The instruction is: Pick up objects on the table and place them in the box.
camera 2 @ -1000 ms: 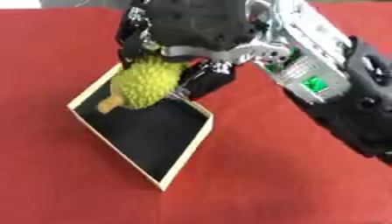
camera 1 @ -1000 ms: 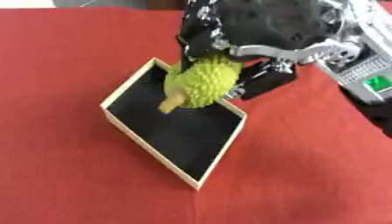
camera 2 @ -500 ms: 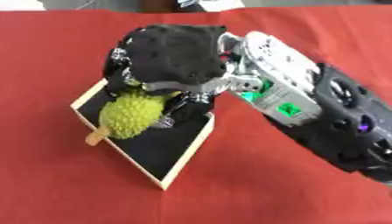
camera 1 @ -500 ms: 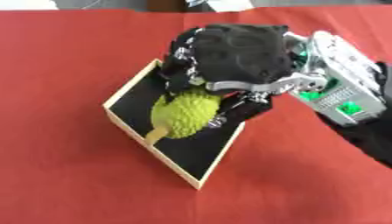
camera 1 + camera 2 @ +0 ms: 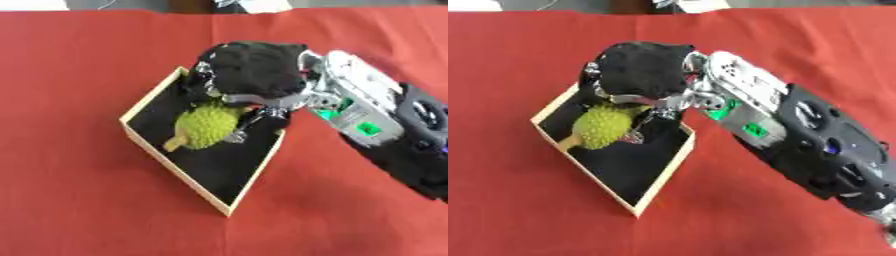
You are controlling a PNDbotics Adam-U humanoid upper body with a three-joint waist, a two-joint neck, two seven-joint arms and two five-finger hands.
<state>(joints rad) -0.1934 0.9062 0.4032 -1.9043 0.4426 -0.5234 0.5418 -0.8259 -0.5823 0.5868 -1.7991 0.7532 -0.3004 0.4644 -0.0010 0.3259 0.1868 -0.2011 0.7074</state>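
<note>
- Durian-like green spiky fruit (image 5: pixel 207 126) inside the box (image 5: pixel 156 154), frame centre-left, stem pointing lower left.
- Right robot hand (image 5: pixel 254 75) above it, fingers curled round the fruit's upper right side.
- Box on red worktop (image 5: pixel 79 200).

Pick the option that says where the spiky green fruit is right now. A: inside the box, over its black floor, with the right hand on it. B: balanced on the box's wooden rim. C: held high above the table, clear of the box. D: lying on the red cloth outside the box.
A: the spiky green fruit sits within the box walls, under the right hand.
</note>
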